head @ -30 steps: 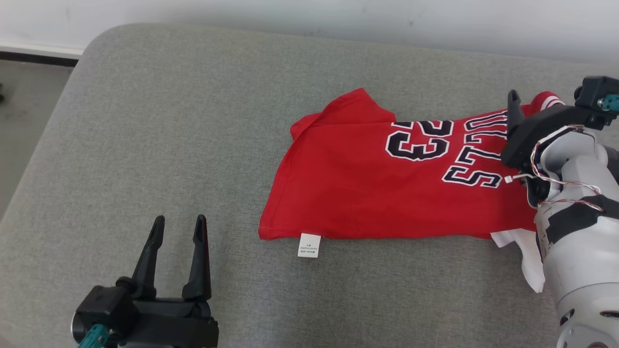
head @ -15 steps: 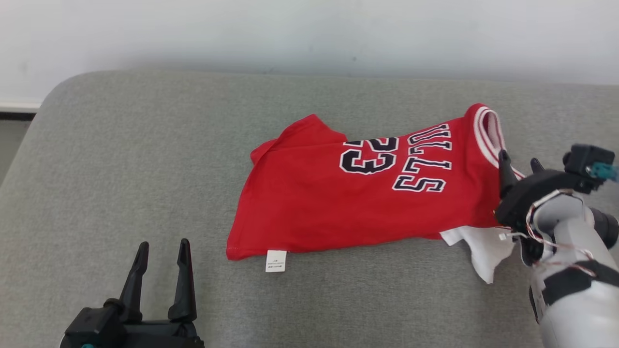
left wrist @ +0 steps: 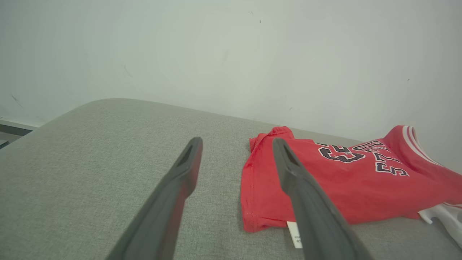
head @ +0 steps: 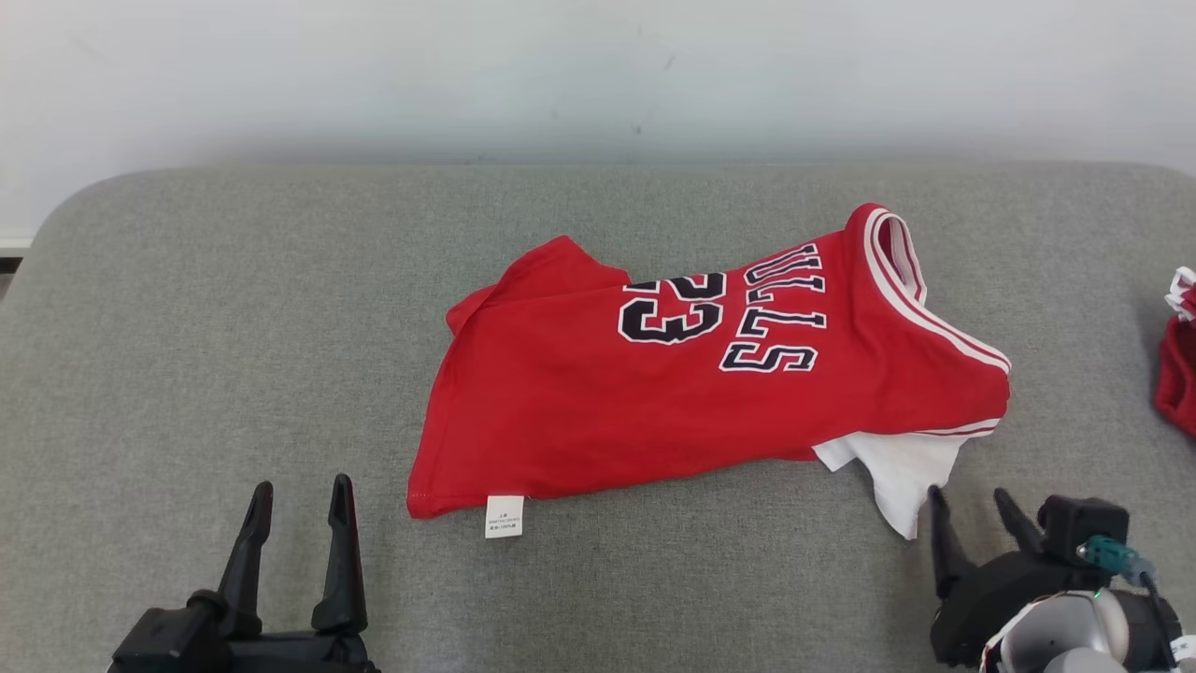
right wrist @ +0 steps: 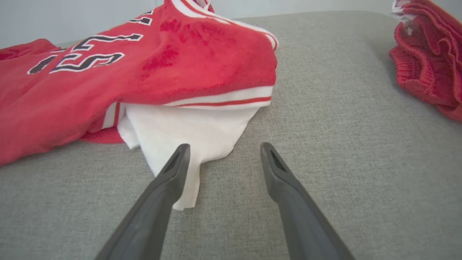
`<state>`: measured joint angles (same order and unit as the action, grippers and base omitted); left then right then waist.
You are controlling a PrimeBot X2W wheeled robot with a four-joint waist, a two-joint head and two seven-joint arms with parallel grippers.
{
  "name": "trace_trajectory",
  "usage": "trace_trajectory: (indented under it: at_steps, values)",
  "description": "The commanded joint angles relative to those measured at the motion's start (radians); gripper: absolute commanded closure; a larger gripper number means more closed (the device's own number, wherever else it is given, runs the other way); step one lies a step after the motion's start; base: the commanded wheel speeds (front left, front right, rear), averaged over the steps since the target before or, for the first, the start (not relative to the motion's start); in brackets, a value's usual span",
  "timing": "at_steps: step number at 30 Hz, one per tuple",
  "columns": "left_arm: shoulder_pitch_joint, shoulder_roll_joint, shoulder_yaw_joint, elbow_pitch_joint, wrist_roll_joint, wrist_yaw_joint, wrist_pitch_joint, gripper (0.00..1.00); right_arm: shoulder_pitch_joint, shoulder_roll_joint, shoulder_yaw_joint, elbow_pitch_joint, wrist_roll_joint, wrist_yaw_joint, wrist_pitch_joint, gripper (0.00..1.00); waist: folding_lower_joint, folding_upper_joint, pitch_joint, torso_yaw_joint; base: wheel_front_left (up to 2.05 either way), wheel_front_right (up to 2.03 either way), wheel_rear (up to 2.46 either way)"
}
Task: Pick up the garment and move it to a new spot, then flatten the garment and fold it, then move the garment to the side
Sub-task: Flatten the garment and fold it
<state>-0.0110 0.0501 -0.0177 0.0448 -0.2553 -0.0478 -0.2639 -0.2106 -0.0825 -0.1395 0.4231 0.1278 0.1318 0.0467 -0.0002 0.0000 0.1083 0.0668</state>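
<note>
Red jersey (head: 654, 411) lies near the middle of the grey bench (head: 187, 327); we hold left gripper (head: 304, 482) and right gripper (head: 966, 493) spread wide and empty at its near edge.

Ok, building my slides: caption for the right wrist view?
Open right gripper poised at the white flap of the red jersey on grey cushion.

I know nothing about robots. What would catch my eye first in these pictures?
A bright red jersey lies in the middle of the grey cushion, white cloth sticking out under its right end. The left arm's fingers at lower left and the right arm's fingers at lower right stand open, empty. A second red garment lies bunched at the far right.
</note>
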Motion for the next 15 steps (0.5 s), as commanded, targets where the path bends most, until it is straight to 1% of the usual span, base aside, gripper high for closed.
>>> trace_trajectory:
  at_steps: [1, 4, 9, 14, 15]
  values:
    - [-0.002, 0.0, 0.004, -0.004, 0.003, -0.002, 0.0, 0.0, 0.017, 0.005, 0.01, -0.015, -0.007, -0.003, 0.011, 0.0, 0.0002, 0.0, 0.009, 0.0, 0.0, 0.0, 0.0]
    - [-0.011, 0.0, 0.005, -0.007, 0.006, -0.004, 0.0, 0.0, 0.038, 0.018, 0.032, -0.019, -0.024, -0.003, 0.044, 0.0, 0.0002, 0.0, 0.022, 0.003, 0.0, 0.0, 0.0]
    - [-0.025, 0.001, 0.0, -0.003, 0.01, -0.01, 0.0, 0.0, 0.033, 0.028, 0.037, 0.004, -0.052, -0.003, 0.107, 0.0, 0.0002, 0.0, 0.035, 0.016, 0.0, 0.0, 0.0]
    - [-0.034, 0.0, 0.001, 0.008, 0.008, -0.007, 0.0, 0.0, 0.034, 0.031, 0.032, -0.009, -0.053, -0.003, 0.117, 0.0, 0.0002, 0.0, 0.038, 0.021, 0.0, 0.0, 0.0]
    - [-0.036, 0.0, 0.002, 0.01, 0.007, -0.006, 0.0, 0.0, 0.031, 0.032, 0.031, -0.012, -0.047, -0.003, 0.112, 0.09, 0.0002, 0.0, 0.038, 0.021, 0.0, 0.0, 0.0]
